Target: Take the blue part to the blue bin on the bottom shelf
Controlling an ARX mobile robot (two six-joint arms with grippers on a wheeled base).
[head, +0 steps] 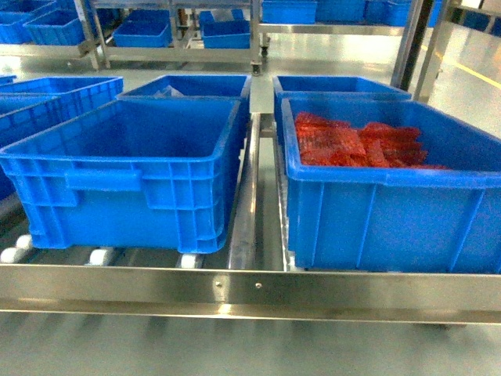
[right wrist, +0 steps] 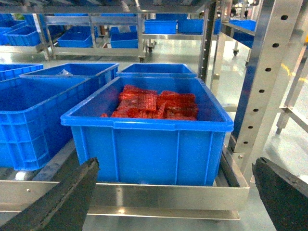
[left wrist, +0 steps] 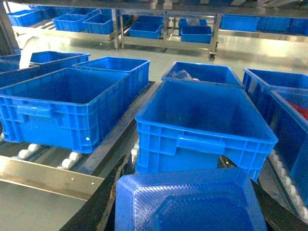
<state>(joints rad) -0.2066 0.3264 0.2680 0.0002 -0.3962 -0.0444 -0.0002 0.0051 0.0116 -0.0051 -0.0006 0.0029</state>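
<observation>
The blue part (left wrist: 190, 204), a smooth, glossy piece, fills the bottom of the left wrist view, and my left gripper (left wrist: 176, 168) is shut on it, one black finger (left wrist: 103, 202) showing on each side. Just beyond it stands an empty blue bin (left wrist: 202, 115) on the bottom shelf (left wrist: 43, 171). In the head view the same bin (head: 129, 157) sits front left behind the shiny front rail (head: 258, 290), and neither gripper shows there. My right gripper (right wrist: 174, 166) is open and empty, before the rail (right wrist: 163, 195).
A blue bin (head: 391, 196) of red parts (head: 360, 145) sits front right, directly ahead of the right gripper (right wrist: 149, 144). More blue bins (head: 196, 84) stand behind and left. A perforated steel upright (right wrist: 262, 72) rises at the right. Farther racks hold bins (left wrist: 144, 30).
</observation>
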